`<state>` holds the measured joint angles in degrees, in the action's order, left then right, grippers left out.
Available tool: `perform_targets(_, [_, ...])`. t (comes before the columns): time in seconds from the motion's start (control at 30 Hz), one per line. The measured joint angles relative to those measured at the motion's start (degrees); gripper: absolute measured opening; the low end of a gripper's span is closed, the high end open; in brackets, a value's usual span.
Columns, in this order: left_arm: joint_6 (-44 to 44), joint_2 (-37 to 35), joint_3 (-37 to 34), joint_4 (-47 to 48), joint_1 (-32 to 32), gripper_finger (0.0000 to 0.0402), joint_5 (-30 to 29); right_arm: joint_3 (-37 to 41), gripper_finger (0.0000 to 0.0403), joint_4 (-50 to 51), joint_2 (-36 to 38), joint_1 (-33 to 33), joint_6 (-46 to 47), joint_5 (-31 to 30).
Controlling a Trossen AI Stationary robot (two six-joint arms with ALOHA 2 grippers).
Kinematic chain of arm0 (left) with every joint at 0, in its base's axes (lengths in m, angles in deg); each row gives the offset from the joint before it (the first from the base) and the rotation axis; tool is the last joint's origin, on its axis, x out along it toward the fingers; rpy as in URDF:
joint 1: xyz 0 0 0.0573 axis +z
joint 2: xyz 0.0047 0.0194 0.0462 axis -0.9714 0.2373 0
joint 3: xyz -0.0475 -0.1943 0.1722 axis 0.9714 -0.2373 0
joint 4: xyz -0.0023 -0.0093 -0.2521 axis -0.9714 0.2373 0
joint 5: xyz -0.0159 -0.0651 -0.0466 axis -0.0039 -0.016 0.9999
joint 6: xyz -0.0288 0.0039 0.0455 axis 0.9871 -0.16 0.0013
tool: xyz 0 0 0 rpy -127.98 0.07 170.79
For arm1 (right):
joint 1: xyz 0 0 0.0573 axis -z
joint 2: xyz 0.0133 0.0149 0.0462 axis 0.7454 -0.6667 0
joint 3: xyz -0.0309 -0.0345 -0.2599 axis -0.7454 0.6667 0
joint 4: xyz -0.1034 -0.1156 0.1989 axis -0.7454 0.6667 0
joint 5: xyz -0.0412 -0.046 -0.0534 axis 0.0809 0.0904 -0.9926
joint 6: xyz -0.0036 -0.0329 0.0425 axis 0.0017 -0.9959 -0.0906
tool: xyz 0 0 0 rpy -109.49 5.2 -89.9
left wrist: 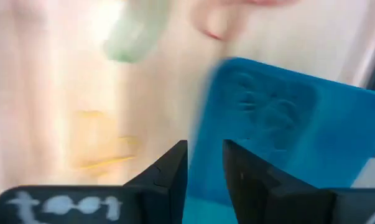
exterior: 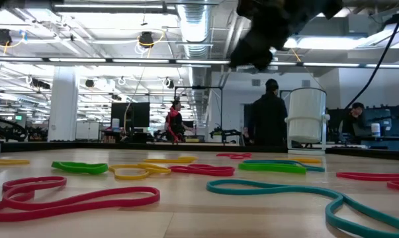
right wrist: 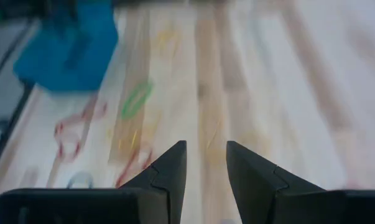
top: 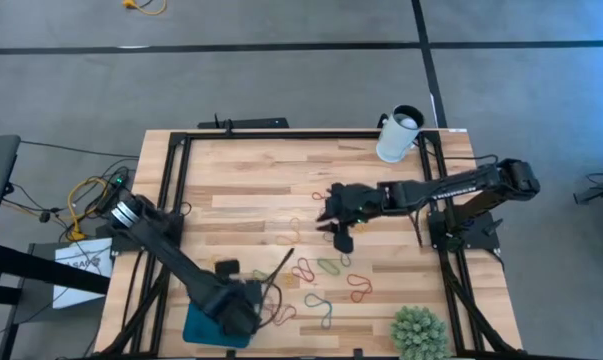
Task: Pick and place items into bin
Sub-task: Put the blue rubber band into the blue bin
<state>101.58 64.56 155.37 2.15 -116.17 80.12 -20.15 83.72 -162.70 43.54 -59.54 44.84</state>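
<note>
Take the teal bin (top: 203, 325) as your reference: it sits at the table's (top: 241, 170) front edge toward the left side, with its long axis running roughly along that edge. Your left gripper (top: 249, 308) hangs over the bin's right end. In the left wrist view its two dark fingers (left wrist: 171, 171) stand a narrow gap apart, with nothing visible between them, and the bin's blue floor (left wrist: 268, 124) fills the space just beyond.

The rubber bands lie to the right of the bin, scattered across the front half of the wood. Nearest it, you have a red band (top: 281, 314) just beside the bin's right end. Farther right lie a blue loop (top: 319, 301), a red twisted loop (top: 305, 269), a green loop (top: 331, 266) stretched roughly left to right, and a red loop (top: 361, 290). From table height, the closest ones are a long red band (exterior: 73, 198) and a teal band (exterior: 298, 195), both lying flat with their long axes across the picture.

Your right gripper (top: 341, 232) is well away from the bin, up and to the right of it, held above the bands near the table's middle. Its fingers (right wrist: 168, 171) are parted by a small gap and carry nothing. A white cup (top: 398, 134) stands at the far right corner, and a spiky green plant (top: 418, 330) stands along the front edge, far right of the bin.
</note>
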Motion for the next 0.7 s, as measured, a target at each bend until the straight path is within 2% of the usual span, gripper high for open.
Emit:
perform_targets(0.17, [0.26,-7.83,2.87,8.45,-0.76,0.0091,-15.17,0.00,0.0107,11.10,0.00,-3.79,4.76,-1.39])
perform_targets(0.33, [0.39,-19.50,-0.96,10.78,-0.10,0.0091,-26.43,0.00,0.0107,17.07,-0.30,-6.81,12.43,-9.48])
perform_targets(0.5, [1.76,-31.38,-11.13,6.53,0.97,0.0091,-37.48,-0.03,0.0107,16.83,-6.46,-6.81,17.72,-10.75])
perform_targets(0.7, [-0.76,-44.25,-29.06,-7.73,1.21,0.0091,-38.93,-0.78,0.0107,18.96,-15.18,-4.16,19.16,-10.73])
